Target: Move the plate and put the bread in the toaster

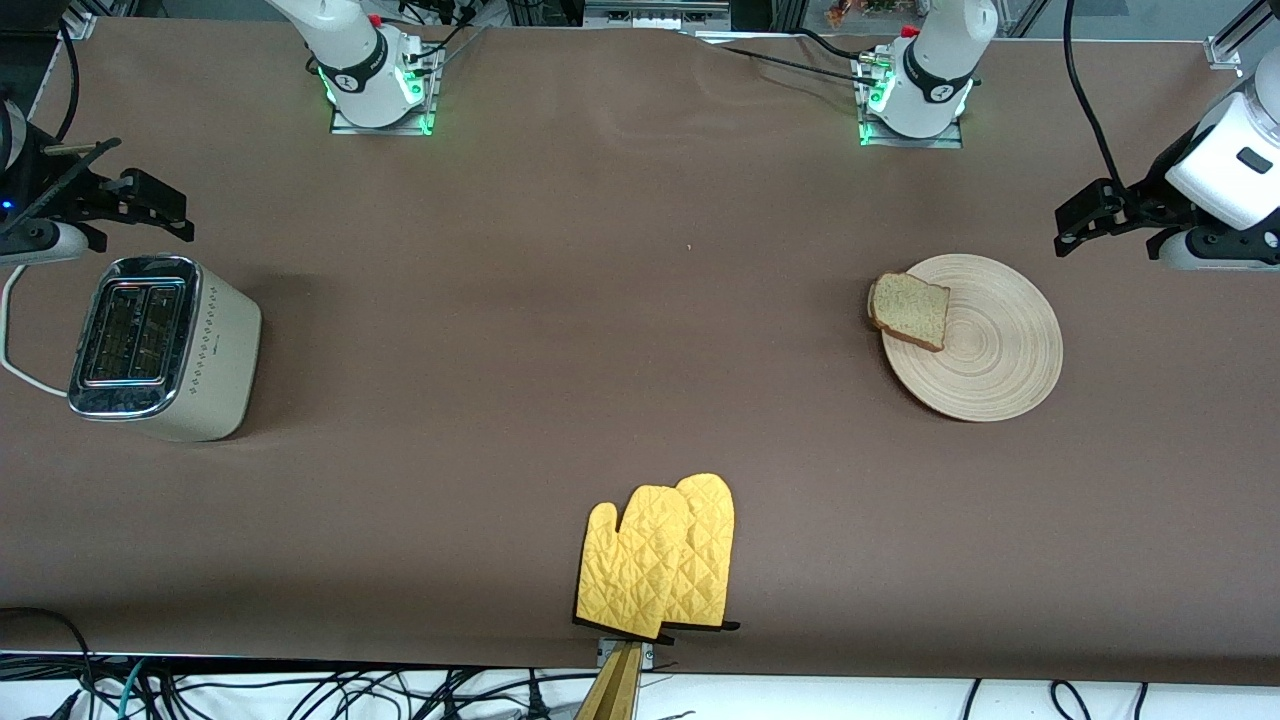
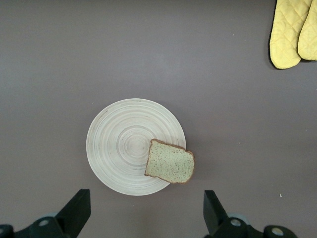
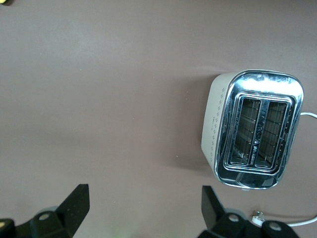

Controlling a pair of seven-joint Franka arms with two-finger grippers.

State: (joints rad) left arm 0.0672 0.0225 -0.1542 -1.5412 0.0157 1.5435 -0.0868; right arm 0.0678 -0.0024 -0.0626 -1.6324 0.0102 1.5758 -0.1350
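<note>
Plate (image 1: 985, 350): lies flat on the brown bench (image 1: 600, 330) toward the left arm's end, about midway between the edge where the bases stand and the edge by the front camera; seen whole in the front and left wrist views.
Bread (image 1: 910, 311): one slice lying on the plate's rim at the side facing the bench's middle, one end overhanging the rim; its underside is hidden.
Toaster (image 1: 160, 345): stands upright near the right arm's end edge of the bench, chrome top up, both slots empty; the slot depths are dark and hard to make out.
Cord (image 1: 12, 340): white, loops from the toaster toward the end edge; its run is cut off by the frame.
Left gripper (image 1: 1085, 222): in the air at the left arm's end of the bench, just past the plate's rim; jaws spread wide, holding nothing; rear of the fingers cut off in the wrist view.
Right gripper (image 1: 150, 205): in the air above the bench just beside the toaster, toward the bases' edge; jaws released, empty.
Oven mitts (image 1: 660, 560): two yellow, overlapping, at the middle of the edge nearest the front camera; the lower one is largely covered.
</note>
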